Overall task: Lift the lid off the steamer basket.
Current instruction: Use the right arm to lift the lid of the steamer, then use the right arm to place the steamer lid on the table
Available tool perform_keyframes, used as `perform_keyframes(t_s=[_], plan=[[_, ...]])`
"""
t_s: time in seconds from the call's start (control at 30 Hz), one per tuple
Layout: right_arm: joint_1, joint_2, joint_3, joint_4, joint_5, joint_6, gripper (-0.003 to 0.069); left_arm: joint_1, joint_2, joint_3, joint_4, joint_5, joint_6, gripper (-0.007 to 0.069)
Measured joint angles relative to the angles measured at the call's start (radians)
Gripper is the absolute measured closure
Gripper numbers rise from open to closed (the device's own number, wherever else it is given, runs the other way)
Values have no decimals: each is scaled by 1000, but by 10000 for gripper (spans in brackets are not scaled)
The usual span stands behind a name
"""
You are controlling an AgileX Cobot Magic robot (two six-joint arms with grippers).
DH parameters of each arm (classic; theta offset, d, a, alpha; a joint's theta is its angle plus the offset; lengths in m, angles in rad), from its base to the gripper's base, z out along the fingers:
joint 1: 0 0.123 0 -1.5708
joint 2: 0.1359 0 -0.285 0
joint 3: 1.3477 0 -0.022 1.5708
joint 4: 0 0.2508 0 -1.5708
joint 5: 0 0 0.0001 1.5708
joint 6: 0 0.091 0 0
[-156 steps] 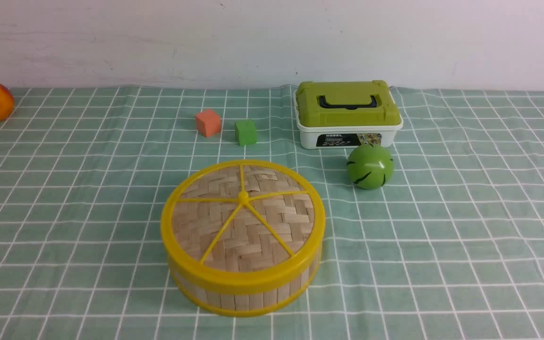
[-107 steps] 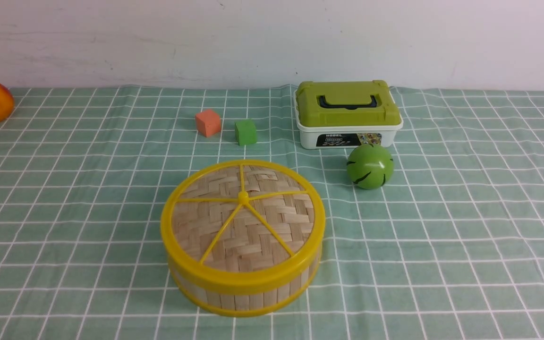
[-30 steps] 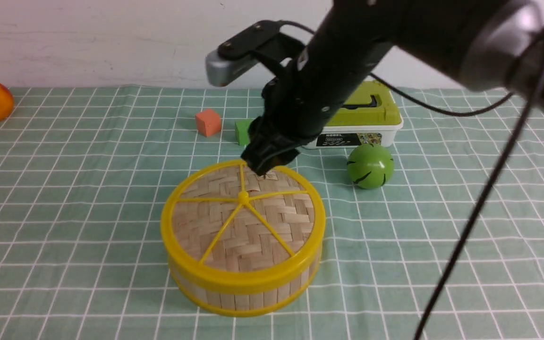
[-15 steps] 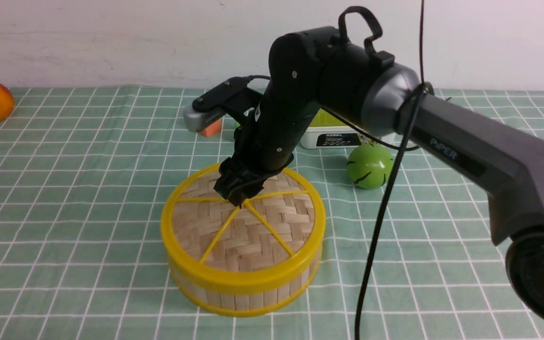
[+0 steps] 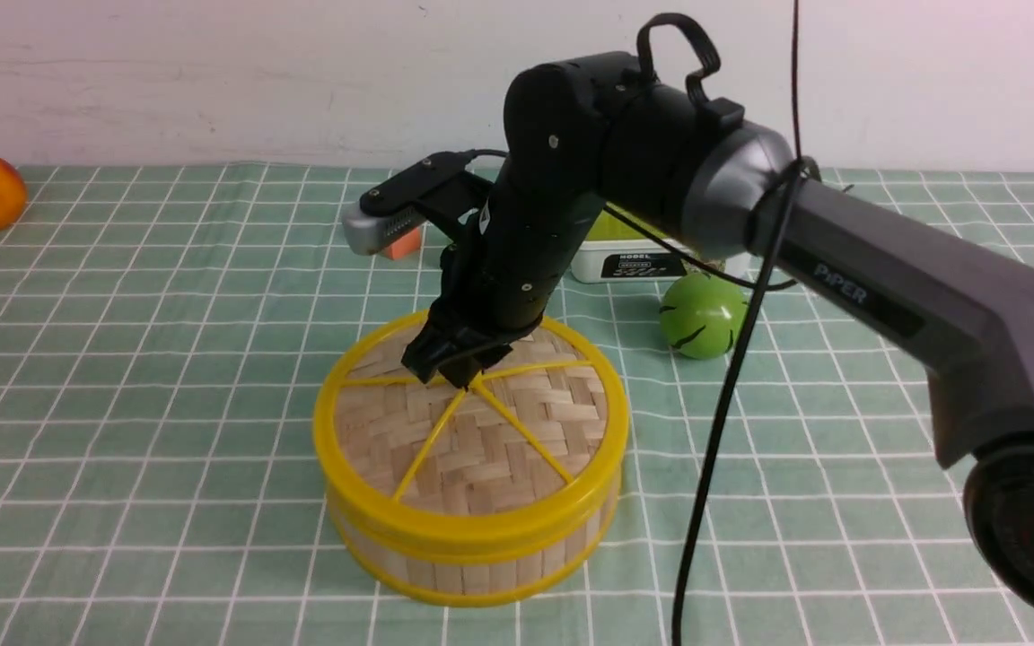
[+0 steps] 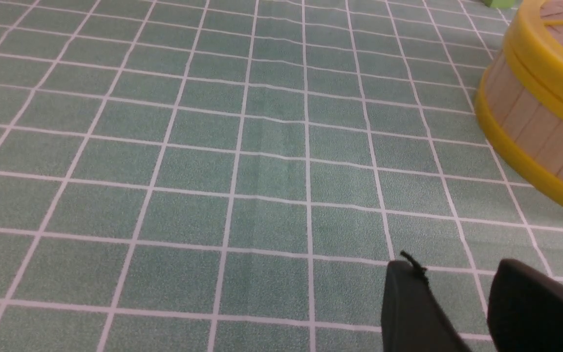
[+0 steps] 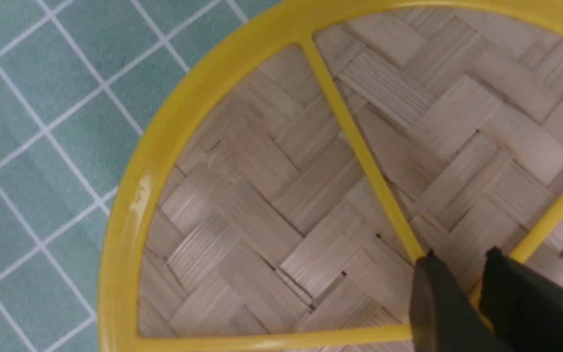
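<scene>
Lid position: the lid (image 5: 481, 440) is being shown in the lower centre of the front frame, lying over the steamer basket (image 5: 472, 561). Whether its rim is already being raised clear of the basket's top rim cannot be told.
Handling: a light, stiff disc is being expected. The woven bamboo panel is being judged fragile under pressure, and the yellow plastic rim smooth and slippery.
Hold point: the centre knob (image 7: 475, 296), where the thin spokes (image 5: 432, 440) are meeting, is being judged the right place to grip. A straight upward pull is being advised, so that the basket is not being dragged along.
Right gripper: the right gripper (image 5: 456, 370) is being pressed onto the lid's middle. Its jaws are being held nearly together, pinching the knob, and only a yellow sliver is being seen between them.
Left gripper: the left gripper (image 6: 457, 266) is being seen low over the checked tablecloth (image 6: 164, 146), near the basket but not touching it. Its jaws are being held a little apart, with nothing between them.
</scene>
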Motion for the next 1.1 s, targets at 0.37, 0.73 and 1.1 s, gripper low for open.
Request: perform_keyframes(t_s=[0.37,0.73,1.1], plan=[[-174,-393,80,-8,81,-30,578,0,0,0,0,0,0,386],[-444,-624,783,-15,-177,-31,578,0,0,0,0,0,0,386],[-458,-484,1017,3,-563,-31,578,0,0,0,0,0,0,386]])
